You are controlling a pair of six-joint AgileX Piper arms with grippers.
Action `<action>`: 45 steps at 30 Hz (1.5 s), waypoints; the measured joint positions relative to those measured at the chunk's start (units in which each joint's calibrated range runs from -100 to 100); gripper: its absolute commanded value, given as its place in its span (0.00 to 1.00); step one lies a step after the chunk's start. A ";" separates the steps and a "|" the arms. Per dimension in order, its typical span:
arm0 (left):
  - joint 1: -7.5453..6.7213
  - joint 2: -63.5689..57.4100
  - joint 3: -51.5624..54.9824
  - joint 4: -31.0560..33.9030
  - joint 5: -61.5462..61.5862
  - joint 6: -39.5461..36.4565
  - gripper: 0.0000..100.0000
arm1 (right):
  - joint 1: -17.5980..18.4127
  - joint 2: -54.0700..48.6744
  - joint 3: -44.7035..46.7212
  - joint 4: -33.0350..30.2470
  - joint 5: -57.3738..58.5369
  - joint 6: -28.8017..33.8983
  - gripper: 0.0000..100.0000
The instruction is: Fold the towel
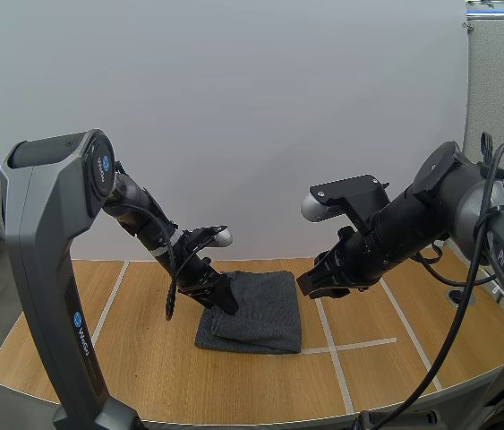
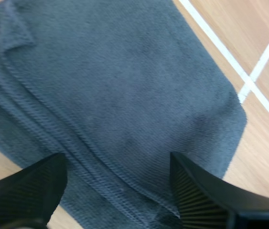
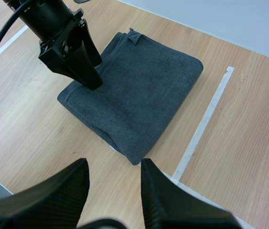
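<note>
Black-fingered left gripper (image 2: 117, 193) is hanging open over a folded dark-grey terry towel (image 2: 124, 86); right gripper (image 3: 112, 191) is gaping too. Dragging could be undoing folds

A wooden table (image 1: 135, 358) carries white tape lines (image 1: 337, 365); a white panel (image 1: 234, 107) stands behind.

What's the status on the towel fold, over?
Left gripper open, tips down at the towel's left edge. Right gripper open, hovering off the towel's right side. Towel lies folded on the table. No obstacles seen.
</note>
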 measured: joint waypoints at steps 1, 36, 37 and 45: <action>0.00 0.00 0.00 -0.02 -1.17 0.00 0.99 | 0.00 0.00 0.00 0.00 0.00 0.00 0.58; 0.00 1.62 -1.65 -4.46 1.71 1.82 0.99 | 0.00 0.00 0.00 -0.13 0.00 0.00 0.58; 0.00 1.58 -1.65 -4.01 1.71 1.53 0.99 | 0.00 0.00 0.00 -0.13 0.00 0.00 0.58; 0.79 1.58 -1.65 5.46 -4.50 -2.24 0.99 | 0.00 0.00 0.00 -0.24 0.00 0.00 0.58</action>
